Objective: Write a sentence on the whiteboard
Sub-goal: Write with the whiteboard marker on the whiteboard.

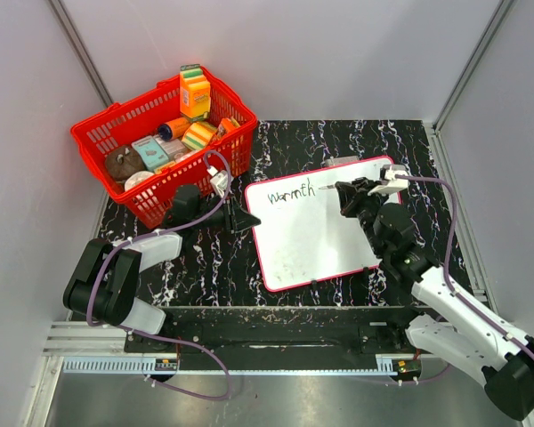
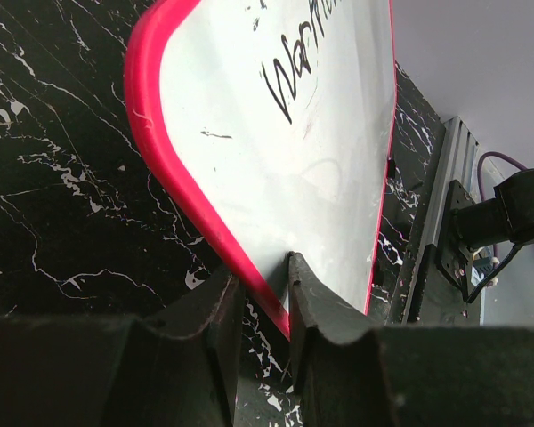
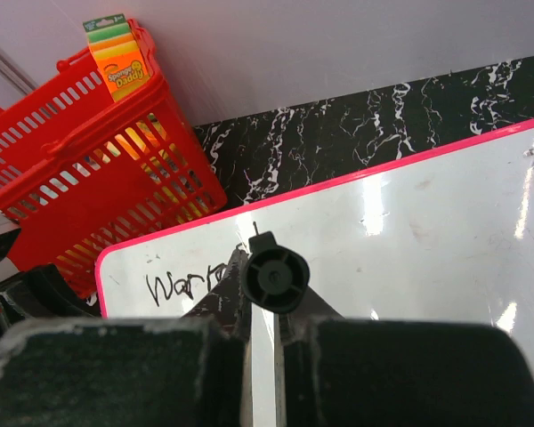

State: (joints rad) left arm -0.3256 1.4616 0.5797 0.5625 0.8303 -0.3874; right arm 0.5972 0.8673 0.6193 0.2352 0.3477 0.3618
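The whiteboard (image 1: pixel 325 236), white with a red-pink frame, stands propped at a slant on the black marbled table; "Warmth" is written along its far edge. My left gripper (image 1: pixel 243 219) sits at the board's left edge. In the left wrist view (image 2: pixel 262 289) its jaws are nearly closed astride the frame (image 2: pixel 209 222), one finger (image 2: pixel 325 302) on the white surface and the other over the table. My right gripper (image 1: pixel 354 191) is shut on a black marker (image 3: pixel 276 277). The marker's tip touches the board just right of the last letter. The board also shows in the right wrist view (image 3: pixel 427 231).
A red basket (image 1: pixel 96 135) full of groceries and sponge packs stands at the back left, close to the left arm; it also shows in the right wrist view (image 3: pixel 62 187). Grey walls enclose the table. An aluminium rail (image 1: pixel 249 342) runs along the near edge.
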